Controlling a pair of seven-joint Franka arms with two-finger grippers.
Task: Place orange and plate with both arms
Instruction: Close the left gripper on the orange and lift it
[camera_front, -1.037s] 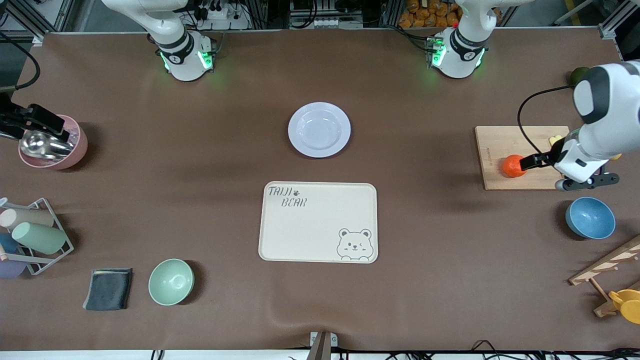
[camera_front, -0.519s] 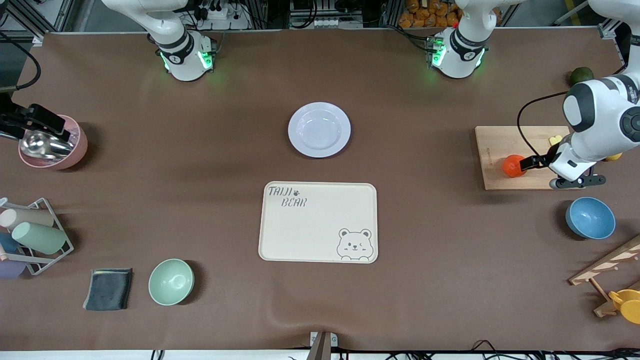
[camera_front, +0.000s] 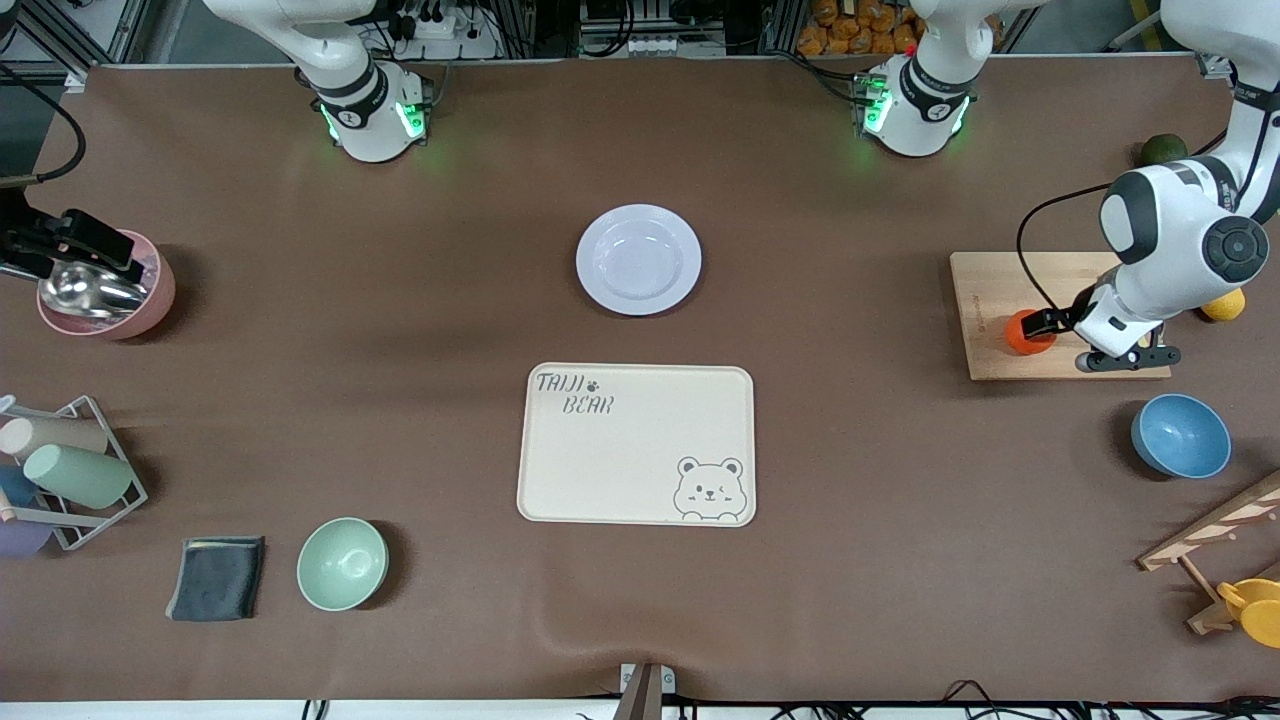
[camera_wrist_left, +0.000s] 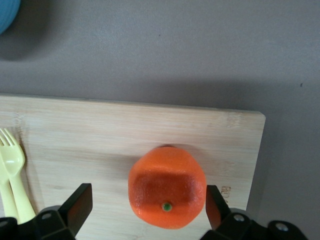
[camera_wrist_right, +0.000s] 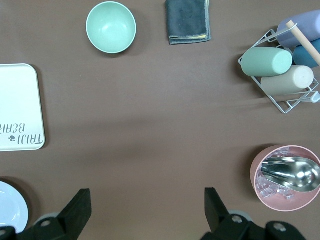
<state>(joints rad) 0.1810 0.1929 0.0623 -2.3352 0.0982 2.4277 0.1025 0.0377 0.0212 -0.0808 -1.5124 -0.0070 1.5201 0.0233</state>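
Note:
The orange (camera_front: 1020, 333) lies on a wooden cutting board (camera_front: 985, 290) at the left arm's end of the table. My left gripper (camera_front: 1040, 322) is low over it and open. In the left wrist view the orange (camera_wrist_left: 167, 187) sits between the two fingers (camera_wrist_left: 77, 205), with a gap on the left side only. The plate (camera_front: 638, 260) lies empty mid-table, farther from the front camera than the cream tray (camera_front: 636, 443). It also shows at the edge of the right wrist view (camera_wrist_right: 10, 210). My right gripper (camera_front: 100, 250) waits open and empty, high up by the pink bowl (camera_front: 110, 290).
Yellow forks (camera_wrist_left: 12, 170) lie on the board beside the orange, and a lemon (camera_front: 1222, 305) lies next to the board. A blue bowl (camera_front: 1180, 436) stands nearer the camera than the board. A mint bowl (camera_front: 342, 563), grey cloth (camera_front: 216, 578) and cup rack (camera_front: 65, 470) are at the right arm's end.
The left arm has swung and its gripper has come down around the orange, covering more of it. The orange stays on the board. The right arm has not moved.

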